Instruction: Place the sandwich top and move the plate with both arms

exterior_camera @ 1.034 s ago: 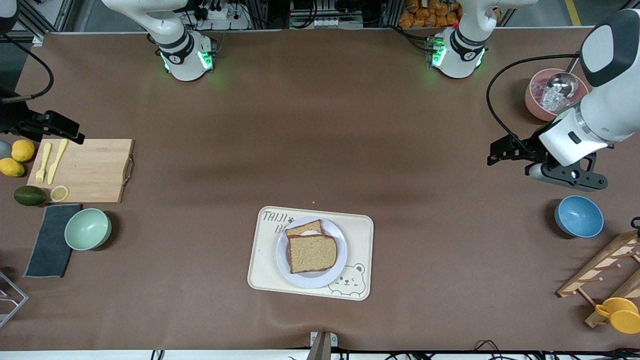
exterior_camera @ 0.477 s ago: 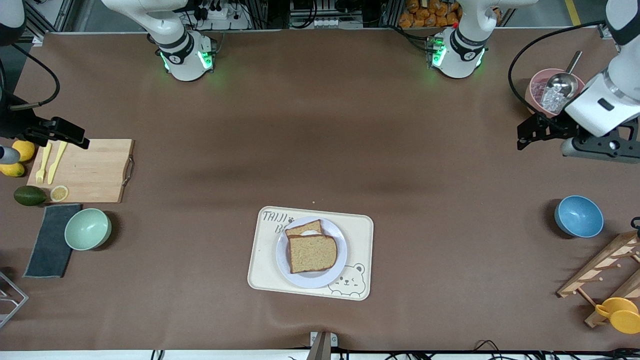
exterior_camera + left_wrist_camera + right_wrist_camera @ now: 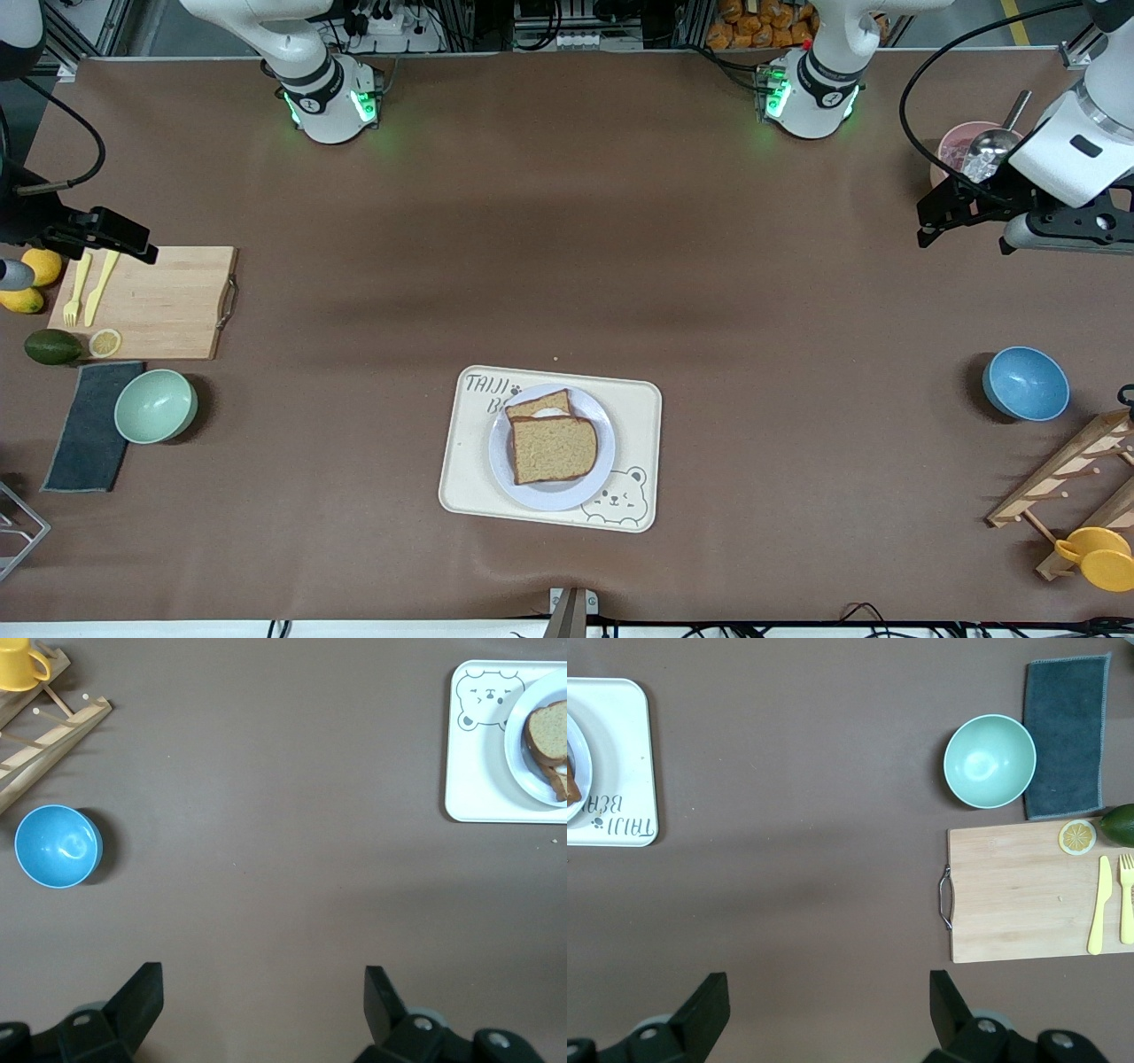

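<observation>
— Where does the bread sit?

— The sandwich top (image 3: 553, 449) lies flat on the plate (image 3: 505, 465), over a second slice (image 3: 538, 404) whose end peeps out toward the robots' bases with a bit of white under it. The plate rests on the cream bear tray (image 3: 634, 416), which sits mid-table, close to the edge nearest the front camera.

— Which way does the slice point?

— Its long axis runs along the table's length. The rounded end faces the left arm's end of the table, the square end the right arm's end.

— And room to move?

— Plenty. Bare brown table (image 3: 567, 248) surrounds the tray. The clutter hugs the two ends: a cutting board (image 3: 159, 301) and a green bowl (image 3: 156, 405) at the right arm's end, a blue bowl (image 3: 1025, 383) and a wooden rack (image 3: 1063, 478) at the left arm's end, all well apart from the tray.

— The grippers?

— Both stand wide and hold nothing. The left gripper (image 3: 264, 997) hangs over the table's left-arm end, just beside a pink bowl (image 3: 952, 151) with a metal scoop (image 3: 990, 146). The right gripper (image 3: 829, 997) hangs at the edge by the cutting board, above the yellow fork (image 3: 75, 288). Each is well away from the plate.
</observation>
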Robot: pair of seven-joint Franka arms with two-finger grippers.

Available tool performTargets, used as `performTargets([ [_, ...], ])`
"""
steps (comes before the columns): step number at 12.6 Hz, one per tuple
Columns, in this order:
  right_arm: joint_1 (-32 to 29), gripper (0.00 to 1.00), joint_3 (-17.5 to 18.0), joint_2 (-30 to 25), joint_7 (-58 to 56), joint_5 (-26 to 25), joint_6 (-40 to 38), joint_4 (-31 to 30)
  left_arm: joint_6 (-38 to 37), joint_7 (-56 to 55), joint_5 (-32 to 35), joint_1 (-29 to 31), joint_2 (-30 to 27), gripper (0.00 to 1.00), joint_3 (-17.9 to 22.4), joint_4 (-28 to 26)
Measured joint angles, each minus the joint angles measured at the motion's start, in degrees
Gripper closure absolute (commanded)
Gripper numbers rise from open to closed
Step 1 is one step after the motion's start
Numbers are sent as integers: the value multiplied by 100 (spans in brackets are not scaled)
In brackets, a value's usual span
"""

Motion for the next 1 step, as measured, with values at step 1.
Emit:
performTargets([
  [1, 0, 0, -1, 0, 1, 0, -2, 0, -8, -55, 0, 0, 0, 0, 0, 14],
])
